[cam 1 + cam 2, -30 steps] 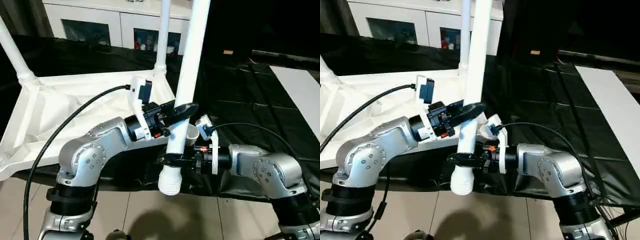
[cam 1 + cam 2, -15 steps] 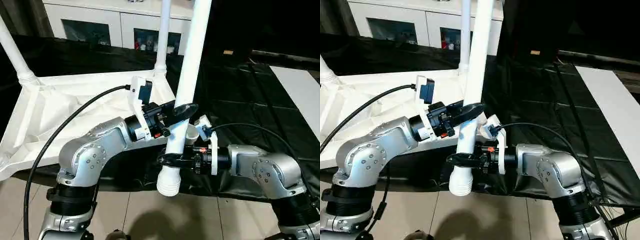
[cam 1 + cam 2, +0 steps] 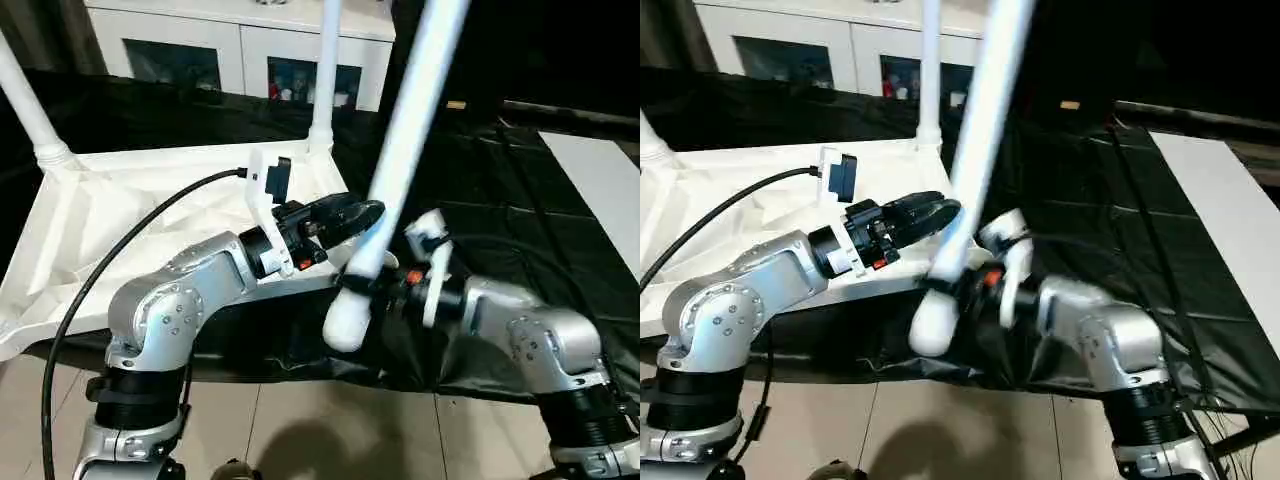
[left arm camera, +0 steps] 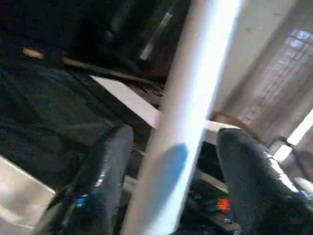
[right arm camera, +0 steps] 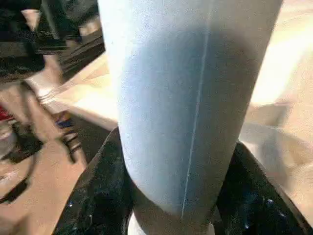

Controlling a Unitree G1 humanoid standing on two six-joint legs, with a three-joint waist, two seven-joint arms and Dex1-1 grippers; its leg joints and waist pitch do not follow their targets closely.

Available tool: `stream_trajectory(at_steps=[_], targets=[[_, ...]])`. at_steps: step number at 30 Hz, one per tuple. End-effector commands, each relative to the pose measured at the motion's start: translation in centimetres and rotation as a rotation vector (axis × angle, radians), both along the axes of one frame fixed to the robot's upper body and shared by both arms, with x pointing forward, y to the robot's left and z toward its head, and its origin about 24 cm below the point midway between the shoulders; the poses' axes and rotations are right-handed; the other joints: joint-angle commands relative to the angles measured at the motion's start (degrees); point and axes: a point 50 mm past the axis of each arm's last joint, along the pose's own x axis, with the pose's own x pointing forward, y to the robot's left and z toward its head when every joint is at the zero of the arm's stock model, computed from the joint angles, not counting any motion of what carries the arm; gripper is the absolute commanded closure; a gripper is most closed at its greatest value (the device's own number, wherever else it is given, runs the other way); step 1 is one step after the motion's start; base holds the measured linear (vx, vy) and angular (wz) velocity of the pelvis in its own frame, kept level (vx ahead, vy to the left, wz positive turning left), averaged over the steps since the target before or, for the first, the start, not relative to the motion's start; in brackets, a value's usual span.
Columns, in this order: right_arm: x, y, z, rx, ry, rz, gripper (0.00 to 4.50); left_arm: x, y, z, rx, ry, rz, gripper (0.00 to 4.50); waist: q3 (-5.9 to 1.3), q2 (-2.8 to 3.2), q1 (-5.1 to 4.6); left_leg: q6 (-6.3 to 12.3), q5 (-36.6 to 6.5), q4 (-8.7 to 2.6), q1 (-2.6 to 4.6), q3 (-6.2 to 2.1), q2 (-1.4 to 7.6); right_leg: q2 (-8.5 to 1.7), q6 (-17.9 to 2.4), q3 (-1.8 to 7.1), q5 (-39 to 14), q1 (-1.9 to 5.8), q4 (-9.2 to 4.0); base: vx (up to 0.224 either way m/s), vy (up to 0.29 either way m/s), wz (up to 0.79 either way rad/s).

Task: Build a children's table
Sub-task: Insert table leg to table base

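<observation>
The children's table lies upside down on a black-covered surface (image 3: 520, 200), its white tabletop (image 3: 120, 230) showing the ribbed underside. Two white legs already stand upright in its far corner sockets: one at the far left corner (image 3: 25, 100) and one at the far right corner (image 3: 322, 75).

A third leg (image 3: 400, 170) is off the tabletop, just beyond its near right corner. It slants steeply, its thick end low near the near edge of the black surface and its thin end rising up and to the right out of the head views. The right gripper (image 3: 362, 285) is clamped around this leg close to its thick end; in the right wrist view its two black fingers (image 5: 93, 196) press against either side of the white shaft (the leg's moulding seam runs straight down between them).

The left gripper (image 3: 345, 213) reaches in from the left, just above the tabletop's near right corner and beside the leg. In the left wrist view its fingers (image 4: 105, 171) stand spread on either side of the leg, with visible gaps between them and the shaft, so they are not gripping it.

A white cabinet (image 3: 240, 45) with dark glass doors stands at the far side, behind the table.
</observation>
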Motion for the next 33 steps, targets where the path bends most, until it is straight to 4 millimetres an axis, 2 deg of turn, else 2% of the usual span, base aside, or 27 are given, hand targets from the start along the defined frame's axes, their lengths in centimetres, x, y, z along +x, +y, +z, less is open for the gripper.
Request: stream_trajectory(at_steps=[1, 2, 3, 5, 6, 7, 8, 9, 10, 11, 12, 14, 15, 17, 18, 19, 20, 22, 24, 25, 26, 28, 30, 31, 32, 33], targets=[[0.7, -1.0, 0.9, -0.022, -0.066, -0.089, 2.65, 0.8, 0.7, -0.3, 0.051, -0.02, 0.106, 1.11, -3.7, -0.06, -0.05, -3.81, -13.42, -4.19, 1.28, -0.99, 1.49, -2.83, -5.29, 2.31, -15.6, 2.18, -4.68, 0.0, 0.0, 0.0], [1.1, -2.2, 1.6, -0.086, -0.134, -0.242, 2.65, 1.7, 2.3, -0.8, 0.165, -0.073, 0.303, 1.11, -3.77, 0.15, -0.02, -3.81, -13.33, -4.12, 1.36, -1.0, 1.36, -2.82, -5.11, 2.3, -15.61, 2.18, -4.62, 0.0, 0.0, 0.0], [1.3, -2.7, 1.8, -0.111, -0.153, -0.303, 2.65, 1.9, 2.9, -1.0, 0.197, -0.081, 0.369, 1.11, -3.74, 0.08, -0.21, -4.44, -13.15, -4.25, 1.35, -1.14, 1.41, -2.65, -3.23, 2.31, -16.09, 2.11, -4.79, 0.0, 0.0, 0.0], [1.3, -2.9, 1.9, -0.123, -0.163, -0.337, 2.65, 2.0, 3.2, -1.1, 0.21, -0.082, 0.402, 1.11, -3.79, 0.17, -0.29, -4.63, -13.46, -4.23, 1.43, -1.09, 1.35, -2.68, -3.09, 2.24, -16.57, 2.05, -4.72, 0.0, 0.0, 0.0], [1.3, -3.2, 1.8, -0.154, -0.165, -0.378, 2.65, 2.0, 3.6, -1.2, 0.221, -0.083, 0.463, 1.11, -3.84, 0.65, -0.29, -4.84, -13.66, -4.19, 1.55, -1.12, 1.41, -2.64, -3.35, 2.25, -16.14, 1.96, -4.58, 0.0, 0.0, 0.0], [1.1, -3.9, 1.6, -0.183, -0.165, -0.475, 2.65, 1.8, 4.6, -1.8, 0.297, -0.101, 0.566, 1.11, -3.79, 0.49, -0.42, -4.77, -13.76, -4.24, 1.46, -1.17, 1.47, -2.54, -3.6, 2.22, -15.0, 1.99, -4.65, 0.0, 0.0, 0.0], [1.1, -3.9, 1.6, -0.183, -0.165, -0.475, 2.65, 1.8, 4.6, -1.8, 0.297, -0.101, 0.566, 1.11, -3.77, 0.48, -0.43, -4.72, -13.7, -4.28, 1.41, -1.17, 1.52, -2.51, -3.6, 2.25, -14.39, 1.96, -4.6, 0.0, 0.0, 0.0], [1.0, -4.3, 1.7, -0.187, -0.17, -0.543, 2.65, 1.6, 5.1, -2.1, 0.347, -0.12, 0.606, 1.11, -3.95, 0.86, -0.48, -4.6, -13.88, -4.19, 1.49, -1.17, 1.34, -2.5, -3.95, 2.2, -13.86, 1.98, -4.35, 0.0, 0.0, 0.0], [0.9, -4.9, 1.9, -0.187, -0.204, -0.656, 2.65, 1.2, 5.4, -2.4, 0.369, -0.157, 0.62, 1.11, -3.93, 0.77, -0.6, -4.37, -12.96, -4.16, 1.33, -1.13, 1.35, -2.47, -3.73, 2.28, -12.64, 1.78, -4.61, 0.0, 0.0, 0.0], [0.8, -5.0, 1.9, -0.197, -0.206, -0.678, 2.65, 1.0, 5.3, -2.5, 0.355, -0.15, 0.614, 1.11, -3.95, 1.05, -0.74, -4.72, -13.29, -4.24, 1.31, -1.13, 1.25, -2.38, -3.97, 2.24, -12.61, 1.86, -4.36, 0.0, 0.0, 0.0], [0.7, -5.2, 1.9, -0.209, -0.207, -0.701, 2.65, 0.9, 5.2, -2.6, 0.339, -0.145, 0.605, 1.11, -4.01, 1.01, -0.77, -4.9, -13.56, -4.21, 1.54, -1.11, 1.33, -2.34, -4.17, 2.22, -12.46, 1.81, -4.38, 0.0, 0.0, 0.0], [0.3, -4.9, 1.7, -0.201, -0.226, -0.712, 2.65, 0.3, 4.6, -2.7, 0.336, -0.166, 0.556, 1.11, -3.84, 1.2, -0.89, -5.2, -15.23, -4.29, 1.67, -1.08, 1.38, -2.2, -4.85, 2.26, -12.58, 1.6, -4.42, 0.0, 0.0, 0.0], [0.0, -4.5, 1.6, -0.176, -0.234, -0.693, 2.65, 0.1, 4.3, -3.0, 0.331, -0.163, 0.519, 1.11, -3.72, 1.58, -0.85, -5.06, -17.02, -4.35, 1.72, -1.03, 1.33, -2.33, -4.54, 2.32, -14.0, 1.41, -4.79, 0.0, 0.0, 0.0], [-0.4, -3.9, 1.3, -0.16, -0.243, -0.672, 2.65, -0.2, 3.9, -3.3, 0.267, -0.14, 0.494, 1.11, -3.54, 1.28, -1.27, -4.73, -19.58, -4.56, 1.53, -1.21, 1.3, -2.44, -4.08, 2.24, -17.14, 1.51, -5.1, 0.0, 0.0, 0.0], [-0.9, -3.1, 0.6, -0.146, -0.236, -0.641, 2.65, -0.4, 3.9, -3.9, 0.264, -0.119, 0.534, 1.11, -3.48, 1.49, -1.25, -4.78, -20.04, -4.56, 1.56, -1.28, 1.32, -2.49, -4.06, 2.22, -17.8, 1.45, -5.2, 0.0, 0.0, 0.0], [-1.2, -2.8, 0.4, -0.146, -0.239, -0.629, 2.65, -0.4, 4.0, -4.1, 0.276, -0.117, 0.562, 1.11, -3.25, 1.15, -1.56, -4.46, -21.38, -4.59, 1.39, -1.27, 1.39, -2.53, -3.71, 2.23, -19.6, 1.41, -5.54, 0.0, 0.0, 0.0], [-1.3, -2.7, 0.3, -0.156, -0.245, -0.626, 2.65, -0.4, 4.0, -4.2, 0.285, -0.118, 0.569, 1.11, -3.37, 1.17, -1.74, -4.18, -22.01, -4.53, 1.43, -1.34, 1.26, -2.51, -2.95, 2.2, -21.8, 1.4, -5.69, 0.0, 0.0, 0.0], [-1.6, -2.3, -0.1, -0.177, -0.251, -0.607, 2.65, -0.5, 4.2, -4.7, 0.314, -0.114, 0.591, 1.11, -3.33, 1.15, -2.01, -4.02, -21.61, -4.62, 1.14, -1.5, 1.21, -2.45, -1.8, 2.15, -22.96, 1.51, -5.85, 0.0, 0.0, 0.0], [-1.9, -1.7, -0.5, -0.178, -0.248, -0.587, 2.65, -0.6, 4.6, -4.7, 0.298, -0.12, 0.629, 1.11, -3.17, 1.15, -2.22, -3.87, -22.59, -4.58, 1.39, -1.52, 1.17, -2.34, -1.16, 2.1, -24.95, 1.1, -6.22, 0.0, 0.0, 0.0], [-2.0, -1.3, -0.5, -0.164, -0.254, -0.578, 2.65, -0.7, 4.8, -4.5, 0.28, -0.13, 0.65, 1.11, -3.1, 0.89, -2.42, -3.75, -22.96, -4.54, 1.34, -1.51, 1.16, -2.44, -1.09, 2.06, -26.07, 1.04, -6.34, 0.0, 0.0, 0.0], [-2.0, -1.1, -0.4, -0.154, -0.262, -0.579, 2.65, -0.7, 5.0, -4.4, 0.268, -0.137, 0.661, 1.11, -3.04, 1.03, -2.41, -3.75, -23.42, -4.5, 1.41, -1.53, 1.17, -2.5, -1.01, 2.04, -26.95, 0.9, -6.47, 0.0, 0.0, 0.0], [-1.9, -0.9, -0.5, -0.144, -0.269, -0.579, 2.65, -0.7, 5.1, -4.1, 0.265, -0.149, 0.661, 1.11, -3.03, 0.63, -2.73, -3.59, -24.41, -4.51, 1.53, -1.65, 1.2, -2.5, -0.7, 1.94, -28.84, 0.72, -6.6, 0.0, 0.0, 0.0], [-1.9, -0.7, -0.4, -0.142, -0.278, -0.557, 2.65, -0.6, 5.0, -4.0, 0.276, -0.161, 0.654, 1.11, -2.7, 0.99, -3.05, -4.24, -31.71, -4.6, 3.14, -1.98, 1.21, -2.28, 1.06, 1.47, -36.07, 0.43, -7.25, 0.0, 0.0, 0.0], [-1.9, -0.6, -0.4, -0.138, -0.278, -0.553, 2.65, -0.6, 5.0, -3.9, 0.274, -0.168, 0.654, 1.11, -2.62, 1.04, -3.18, -4.25, -33.35, -4.58, 3.52, -2.09, 1.16, -2.17, 1.29, 1.25, -37.6, 0.45, -7.49, 0.0, 0.0, 0.0], [-1.8, -0.5, -0.4, -0.133, -0.275, -0.553, 2.65, -0.6, 5.0, -3.8, 0.272, -0.17, 0.657, 1.11, -2.45, 1.08, -3.42, -4.01, -36.34, -4.43, 4.45, -2.22, 1.09, -1.84, 1.27, 0.62, -39.94, 0.43, -8.15, 0.0, 0.0, 0.0], [-1.8, -0.5, -0.4, -0.134, -0.276, -0.552, 2.65, -0.6, 5.0, -3.8, 0.271, -0.171, 0.658, 1.11, -2.45, 1.08, -3.42, -4.01, -36.34, -4.43, 4.45, -2.22, 1.09, -1.84, 1.27, 0.62, -39.94, 0.43, -8.15, 0.0, 0.0, 0.0]])
